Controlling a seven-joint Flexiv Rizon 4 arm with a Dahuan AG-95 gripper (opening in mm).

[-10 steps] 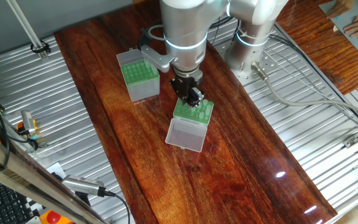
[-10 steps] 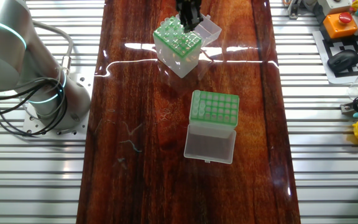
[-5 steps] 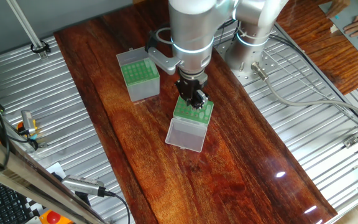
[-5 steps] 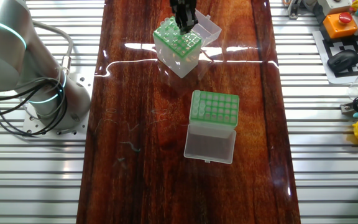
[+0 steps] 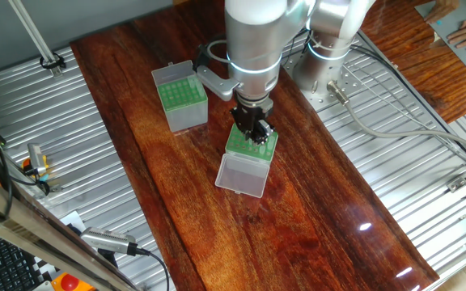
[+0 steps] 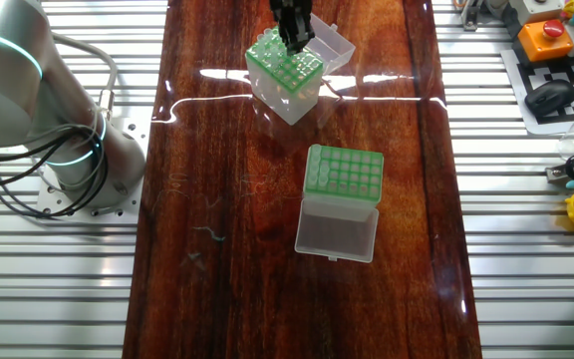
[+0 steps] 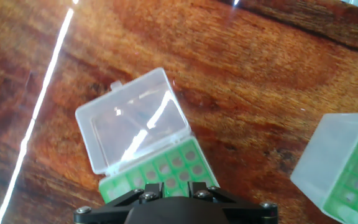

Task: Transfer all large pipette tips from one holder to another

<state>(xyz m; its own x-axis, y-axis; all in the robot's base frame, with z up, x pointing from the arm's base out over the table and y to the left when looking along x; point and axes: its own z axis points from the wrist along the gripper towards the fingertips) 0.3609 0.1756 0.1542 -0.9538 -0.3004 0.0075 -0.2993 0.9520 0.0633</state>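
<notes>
Large pipette tips [image 6: 279, 52] show as pale specks in the green rack of the source holder [image 5: 252, 145], the whitish box whose clear lid [image 5: 242, 175] lies folded open toward 7 o'clock in one fixed view. The hand [image 5: 253, 131] is right over that rack, fingers pointing down at its upper rows, so I'd call this the pick step: going in for a tip. Whether the fingers are released, clenched or already pinching a tip, I cannot tell; the hand view shows only the dark hand body at the bottom edge, with green wells and the clear lid beyond it. Next move, by my reading: pinch one tip, lift straight up until its point clears the well, then carry it across. The destination holder [image 5: 182, 99], whitish-sided and taller, stands well apart at about 10 o'clock from the source on the dark wooden surface [image 5: 314, 226], its rack [image 6: 345, 171] looking empty in the other fixed view. Any tilt on the lift could snag the tip.
</notes>
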